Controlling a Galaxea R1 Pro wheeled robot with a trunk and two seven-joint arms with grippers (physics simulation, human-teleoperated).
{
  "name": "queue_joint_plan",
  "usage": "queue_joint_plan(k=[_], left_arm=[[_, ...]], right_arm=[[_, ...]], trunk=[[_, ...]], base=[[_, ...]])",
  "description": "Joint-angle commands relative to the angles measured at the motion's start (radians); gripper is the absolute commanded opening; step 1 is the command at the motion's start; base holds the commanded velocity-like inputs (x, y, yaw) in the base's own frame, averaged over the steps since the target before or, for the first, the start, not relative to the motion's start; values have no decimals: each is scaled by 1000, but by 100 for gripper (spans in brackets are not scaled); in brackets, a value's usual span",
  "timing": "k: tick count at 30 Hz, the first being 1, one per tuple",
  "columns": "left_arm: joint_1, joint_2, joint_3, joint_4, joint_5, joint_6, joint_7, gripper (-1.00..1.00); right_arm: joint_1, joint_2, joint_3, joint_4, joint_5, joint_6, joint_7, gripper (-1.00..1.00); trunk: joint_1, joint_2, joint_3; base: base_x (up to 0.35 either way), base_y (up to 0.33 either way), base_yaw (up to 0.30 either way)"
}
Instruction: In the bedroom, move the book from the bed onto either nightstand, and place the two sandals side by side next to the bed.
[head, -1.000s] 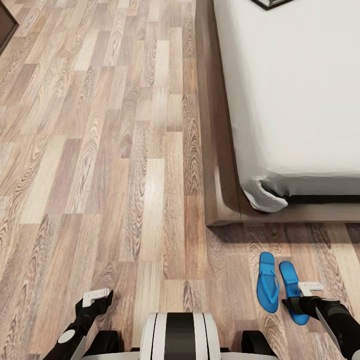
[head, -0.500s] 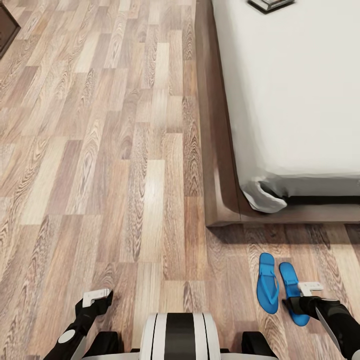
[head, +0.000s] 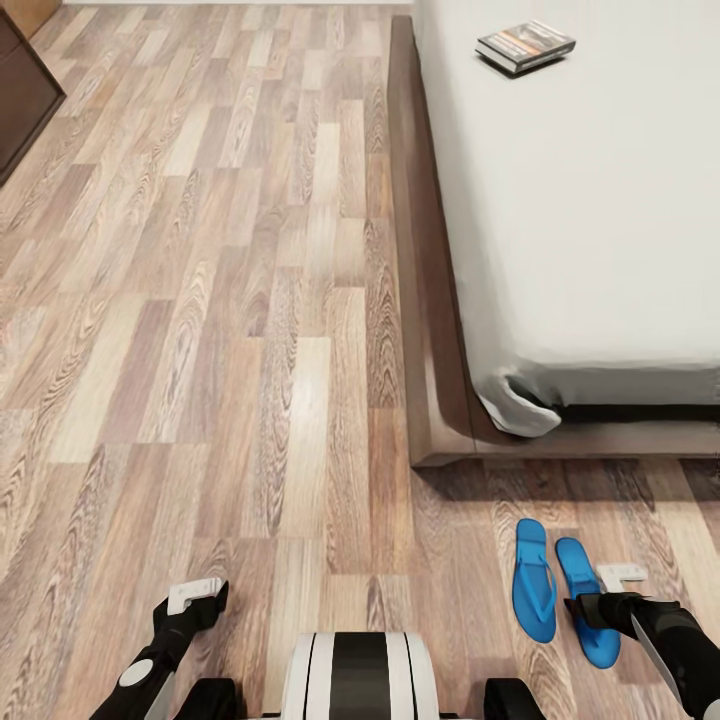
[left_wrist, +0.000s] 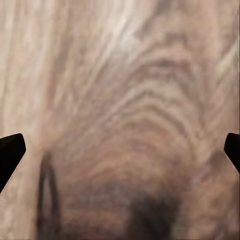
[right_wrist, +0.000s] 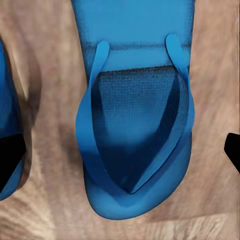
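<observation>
Two blue sandals lie side by side on the floor just past the bed's foot corner, one (head: 533, 580) on the left and one (head: 583, 605) on the right. My right gripper (head: 605, 595) hangs over the right one. The right wrist view looks straight down on that sandal (right_wrist: 135, 125), with my right gripper (right_wrist: 121, 155) open, its fingertips (right_wrist: 10, 160) wide apart and nothing between them. The book (head: 525, 45) lies on the pale mattress of the bed (head: 430, 300), far up near its left side. My left gripper (head: 195, 603) stands open over bare floor (left_wrist: 120, 100).
A wide stretch of wood-plank floor (head: 220, 300) runs along the bed's left side. A dark brown wooden piece of furniture (head: 20, 95) stands at the far left. A loose fold of sheet (head: 520, 405) hangs at the bed's corner.
The head camera has tilted up, so the whole book now shows on the mattress. Both arms and the sandals have stayed where they were.
</observation>
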Motion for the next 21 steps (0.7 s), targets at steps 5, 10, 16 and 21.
queue_joint_plan(k=[5,10,16,21], left_arm=[[-1,-1,8,1,-4,-3,-10,100],[-1,-1,8,1,-4,-3,-10,100],[-1,-1,8,4,-4,-2,-10,100],[-1,-1,6,34,-6,-3,-11,100]], right_arm=[[0,1,-5,-2,11,5,9,100],[0,1,-6,-2,11,4,9,100],[0,1,-6,-3,11,4,10,100],[0,1,-6,0,7,1,15,100]], trunk=[[-2,1,19],[-5,2,38],[-7,4,62],[-10,5,81]], base=[[0,0,0],[0,0,0],[0,0,0],[0,0,0]])
